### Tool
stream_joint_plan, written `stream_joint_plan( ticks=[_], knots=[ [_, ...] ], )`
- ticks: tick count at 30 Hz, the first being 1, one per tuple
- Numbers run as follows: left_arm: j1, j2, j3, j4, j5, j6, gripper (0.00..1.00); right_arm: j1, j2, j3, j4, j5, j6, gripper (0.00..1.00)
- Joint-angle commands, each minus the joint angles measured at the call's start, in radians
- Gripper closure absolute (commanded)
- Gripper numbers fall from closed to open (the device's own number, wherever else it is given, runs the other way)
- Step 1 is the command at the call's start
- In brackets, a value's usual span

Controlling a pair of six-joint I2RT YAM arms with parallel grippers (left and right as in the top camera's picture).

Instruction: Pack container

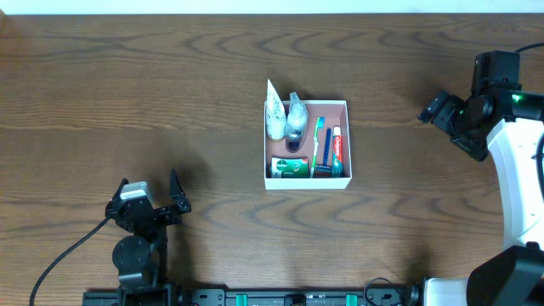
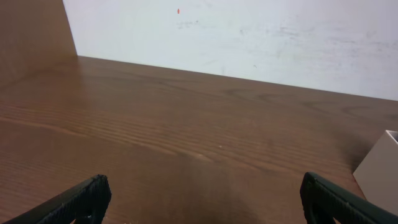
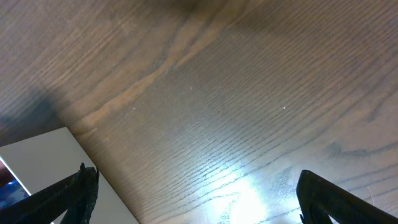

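Note:
The container (image 1: pixel 342 105), a square shallow box with white walls and a pink-brown inside, sits at the table's middle. In it lie a white tube (image 1: pixel 275 115), a clear bottle (image 1: pixel 296 117), a green soap carton (image 1: pixel 290 167), a toothbrush (image 1: pixel 320 146) and a red toothpaste tube (image 1: pixel 337 146). My left gripper (image 1: pixel 151 194) is open and empty at the front left, far from the box; a box corner (image 2: pixel 380 168) shows in its wrist view. My right gripper (image 1: pixel 439 109) is open and empty to the right of the box, whose wall (image 3: pixel 43 162) shows in its wrist view.
The dark wooden table (image 1: pixel 170 93) spreads all round the box. A white wall (image 2: pixel 249 37) stands behind the table's far edge in the left wrist view. The right arm's white body (image 1: pixel 518 170) runs down the right side.

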Motion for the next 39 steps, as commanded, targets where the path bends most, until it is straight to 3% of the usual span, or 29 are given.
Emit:
stream_joint_plan(
  ticks=[1, 12, 16, 21, 24, 27, 33, 39],
  knots=[
    [0.004, -0.006, -0.029, -0.016, 0.008, -0.014, 0.02, -0.005, 0.004, 0.004, -0.001, 0.001, -0.014, 0.01],
    [0.004, -0.006, -0.029, -0.016, 0.008, -0.014, 0.02, 0.013, -0.082, 0.004, -0.001, 0.001, -0.014, 0.01],
    [0.004, -0.006, -0.029, -0.016, 0.008, -0.014, 0.02, 0.129, -0.235, 0.004, -0.001, 0.028, -0.015, 0.01],
    [0.004, -0.006, -0.029, -0.016, 0.008, -0.014, 0.02, 0.286, -0.435, -0.014, 0.0, 0.273, -0.023, 0.01],
    [0.004, -0.006, -0.029, -0.016, 0.008, -0.014, 0.02, 0.303, -0.575, -0.08, 0.015, 0.308, -0.033, 0.01],
    [0.004, -0.006, -0.029, -0.016, 0.008, -0.014, 0.02, 0.268, -0.737, -0.225, 0.129, 0.265, -0.11, 0.01],
    [0.004, -0.006, -0.029, -0.016, 0.008, -0.014, 0.02, 0.196, -1.021, -0.575, 0.465, 0.002, -0.463, 0.01],
    [0.004, -0.004, -0.029, -0.016, 0.008, -0.014, 0.02, 0.175, -1.223, -0.869, 0.763, -0.109, -0.486, 0.01]
  ],
)
